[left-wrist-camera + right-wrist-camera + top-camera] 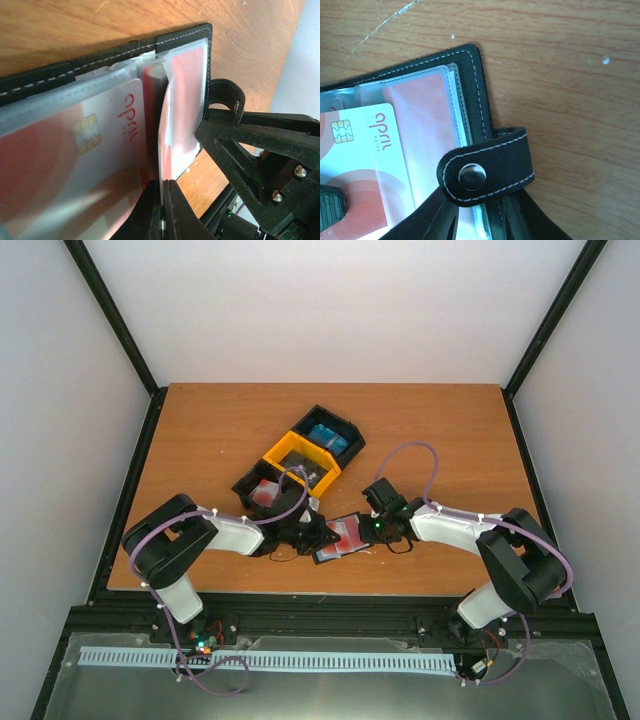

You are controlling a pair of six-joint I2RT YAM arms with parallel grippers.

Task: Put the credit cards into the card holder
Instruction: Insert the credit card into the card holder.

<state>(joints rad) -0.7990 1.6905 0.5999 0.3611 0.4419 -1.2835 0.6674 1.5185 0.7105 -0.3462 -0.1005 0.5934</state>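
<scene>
The black card holder [326, 554] lies open near the table's front edge, its stitched cover showing in the left wrist view [100, 57] and right wrist view [472, 90]. A red-and-white chip card [110, 130] lies on its clear pockets [370, 150]. My left gripper [318, 536] is shut [162, 182] on the near edge of a thin red-and-white card [182, 100] that stands edge-on in a clear pocket leaf. My right gripper [372, 527] closes on the holder's right edge [482, 205], tips hidden under the folded closing tab [490, 165].
A black-and-yellow three-compartment tray [300, 452] stands behind the holder; blue cards [327, 435] lie in its far compartment and reddish ones [262, 492] in its near one. Both arms meet over the holder. The table's front edge runs just below the grippers.
</scene>
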